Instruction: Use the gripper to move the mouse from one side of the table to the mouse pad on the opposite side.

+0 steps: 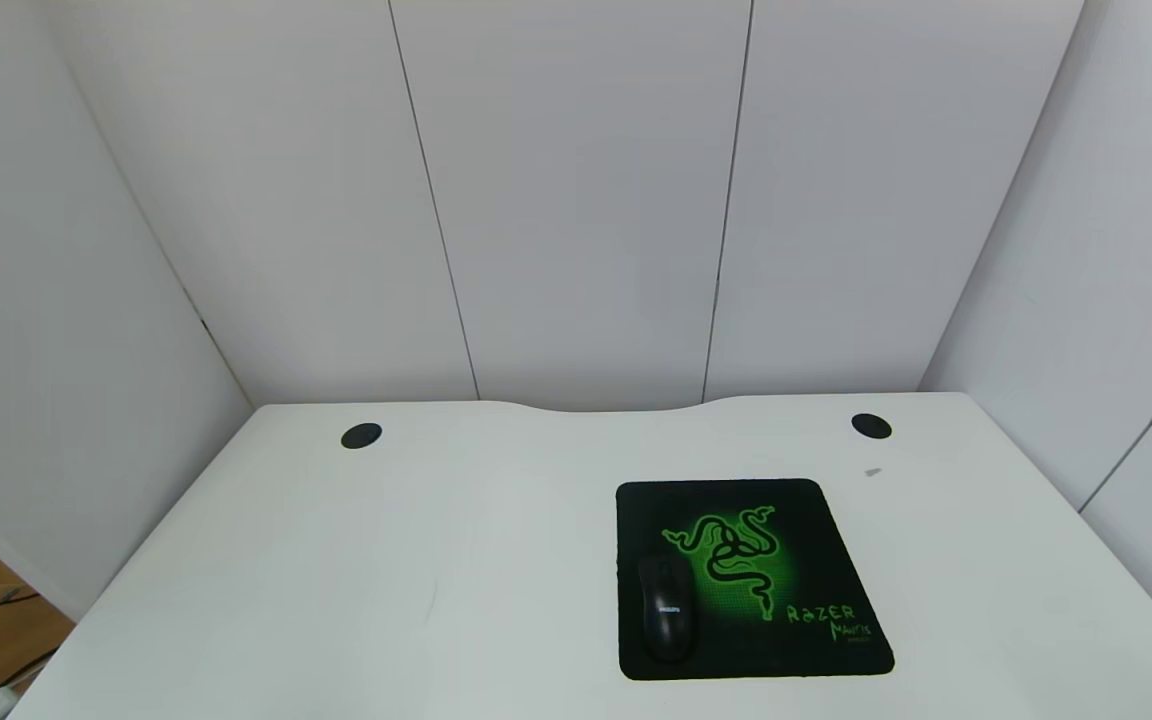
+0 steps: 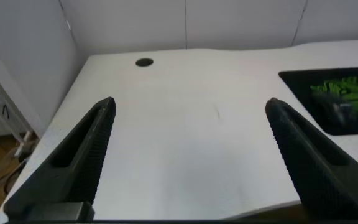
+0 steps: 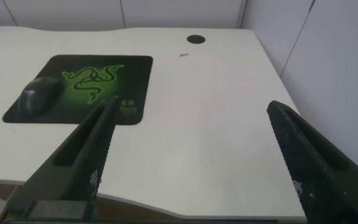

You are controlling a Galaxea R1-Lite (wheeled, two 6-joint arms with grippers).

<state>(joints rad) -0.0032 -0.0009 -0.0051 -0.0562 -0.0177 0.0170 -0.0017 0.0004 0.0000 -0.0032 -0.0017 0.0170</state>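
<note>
1 mouse lay on the mouse pad, in its near-left corner, with its long axis running almost straight from the near edge of the table toward the back wall. The narrower end pointed away from the robot, and the broader end, past the small white lettering, sat close to the pad's near edge. The mouse lay flat, its whole outline inside the pad, just left of the green snake logo. In the right wrist view the same mouse showed as a dark oval at the pad's corner.

The pad lay flat on the right half of the table, square to it, with the green lettering toward its near-right corner. 2 round black cable holes sat near the curved back edge, 1 on the left and 1 on the right. A small grey speck lay on the table just in front of the right hole.

Neither arm showed in the head view. The left gripper hung back over the near-left edge of the table, its fingers spread wide with nothing between them. The right gripper hung over the near-right edge, well apart from the mouse, its fingers likewise wide apart and empty.
</note>
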